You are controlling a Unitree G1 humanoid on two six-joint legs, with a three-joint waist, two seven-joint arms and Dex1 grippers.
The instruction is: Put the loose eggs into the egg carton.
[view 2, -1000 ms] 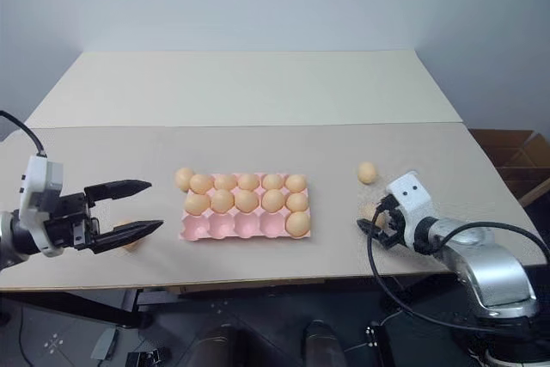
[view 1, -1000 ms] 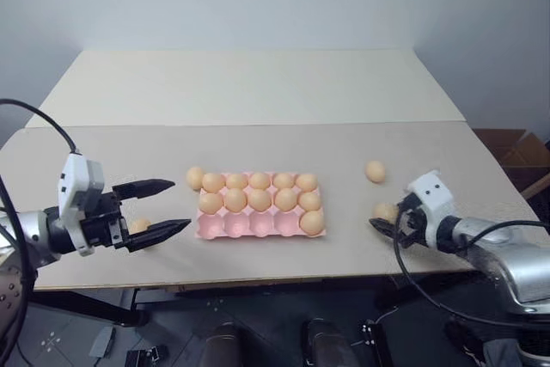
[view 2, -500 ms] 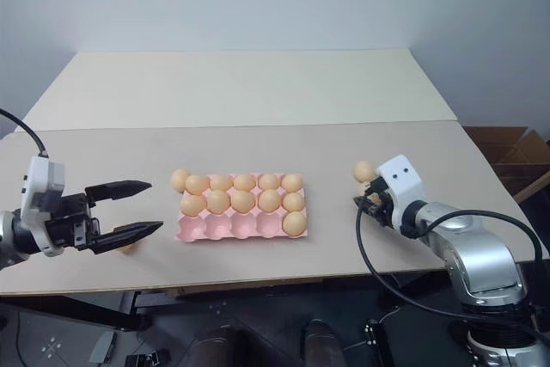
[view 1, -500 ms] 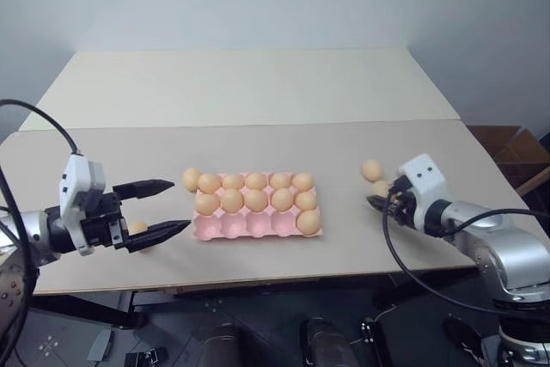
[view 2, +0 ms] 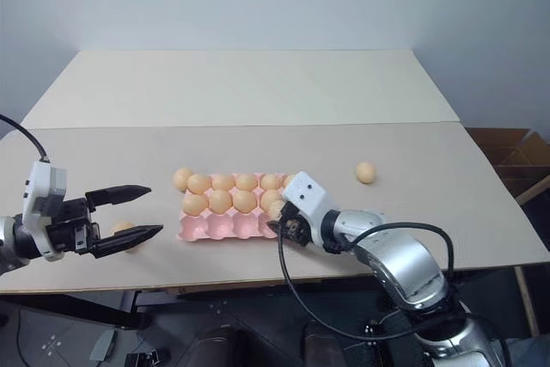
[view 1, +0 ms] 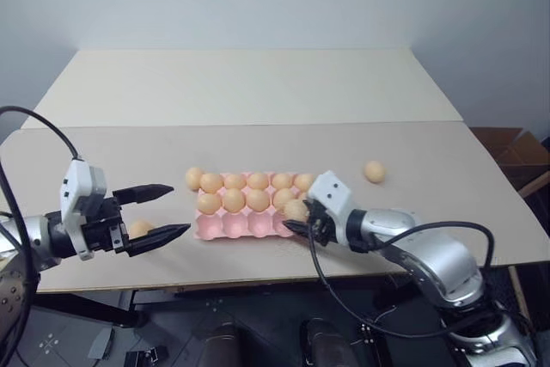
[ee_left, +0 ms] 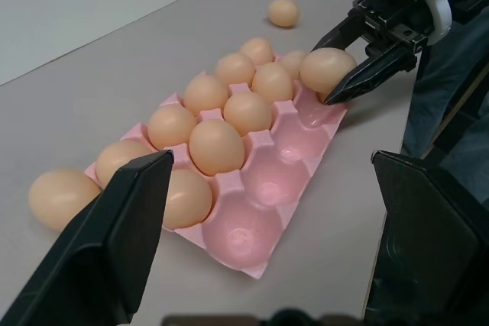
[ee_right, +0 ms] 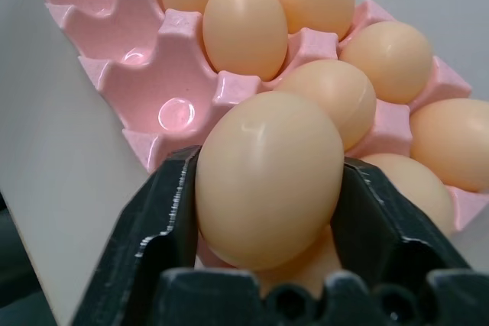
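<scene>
**eggwatcher:** Right end effector has swung way over toward the robot's left since a second ago. It was out at the right side of the counter next to a loose egg; now it's parked at the near right corner of the egg carton, and the egg it's carrying came along. Fingers are clamped on that egg from both sides, you can see the black pads hugging it in the right wrist view.

**cartonfan:** Where's the egg relative to the cups?

**eggwatcher:** Held just above the carton's near right corner. Near row looks mostly bare pink cups stretching away from the end effector toward the robot's left; the two rows beyond the held egg are filled. Can't tell for sure whether the cup right under it already has one in it.

**cartonfan:** And the left side?

**eggwatcher:** Left end effector hasn't budged: fingers spread wide apart, nothing in them, hovering off the carton's left end. One loose egg sits on the counter just behind its lower finger. Another egg is touching the carton's far left corner, outside the cups.

**cartonfan:** Any others?

**eggwatcher:** One more egg on the counter, well off beyond and to the right of the right end effector.
</scene>
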